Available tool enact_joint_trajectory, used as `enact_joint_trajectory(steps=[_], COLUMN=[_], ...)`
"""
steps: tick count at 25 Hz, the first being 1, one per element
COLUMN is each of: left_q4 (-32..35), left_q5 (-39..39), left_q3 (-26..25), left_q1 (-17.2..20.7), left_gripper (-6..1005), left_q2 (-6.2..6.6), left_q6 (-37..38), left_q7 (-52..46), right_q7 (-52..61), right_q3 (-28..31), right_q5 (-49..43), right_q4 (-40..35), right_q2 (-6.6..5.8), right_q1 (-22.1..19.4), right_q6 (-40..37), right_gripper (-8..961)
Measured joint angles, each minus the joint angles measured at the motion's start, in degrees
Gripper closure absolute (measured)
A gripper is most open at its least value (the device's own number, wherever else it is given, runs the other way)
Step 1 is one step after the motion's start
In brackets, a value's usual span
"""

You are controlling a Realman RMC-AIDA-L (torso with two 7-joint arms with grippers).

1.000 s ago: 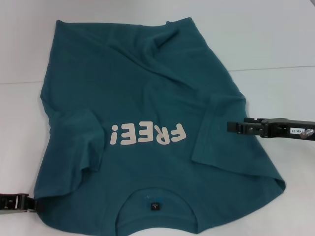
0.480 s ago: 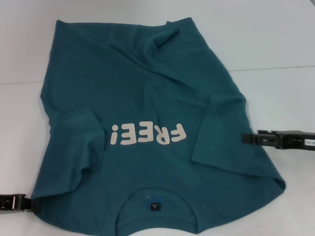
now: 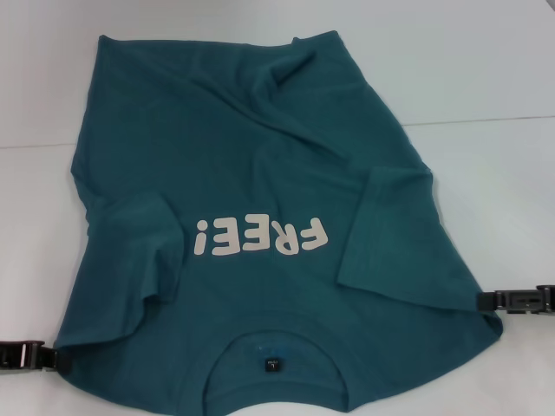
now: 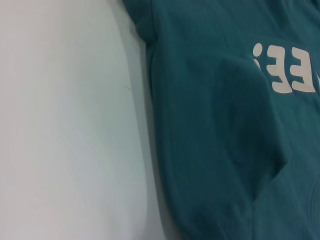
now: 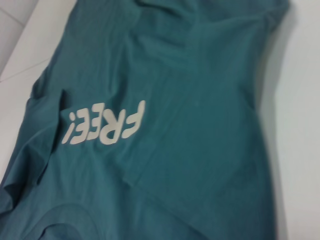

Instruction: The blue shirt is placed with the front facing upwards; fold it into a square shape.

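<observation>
The blue shirt (image 3: 260, 147) lies front up on the white table, its collar (image 3: 271, 360) toward me and the white "FREE!" letters (image 3: 260, 236) upside down. Both short sleeves are folded inward over the body, and the cloth is wrinkled at the far hem. My left gripper (image 3: 52, 358) sits low at the near left shoulder corner, at the cloth's edge. My right gripper (image 3: 482, 301) is at the near right shoulder corner, touching or just off the edge. In the left wrist view the shirt (image 4: 215, 150) shows beside bare table. The shirt (image 5: 190, 100) nearly fills the right wrist view.
The white table (image 3: 486, 69) surrounds the shirt, with a seam line (image 3: 486, 120) running across it at the right. Bare tabletop (image 4: 65, 125) lies to the shirt's left side. Nothing else stands on the surface.
My right gripper has drawn back toward me and outward, from beside the folded right sleeve to the near right shoulder corner. The left gripper and the shirt have hardly moved.
</observation>
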Motion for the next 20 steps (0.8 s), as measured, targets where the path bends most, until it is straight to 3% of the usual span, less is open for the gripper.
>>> enact_joint_trajectory(steps=[20], left_q4=[-0.1], left_q5=[-0.2], left_q3=[0.0], left_q1=[-0.2], left_gripper=[978], left_q2=[-0.17], left_q6=[0.0], left_q7=[0.3], right_q7=[0.4], right_q3=[0.5], right_q5=[-1.9], right_q4=[0.5], right_q2=[1.07], right_q1=[1.1], right_q6=[2.9], right_gripper=[53])
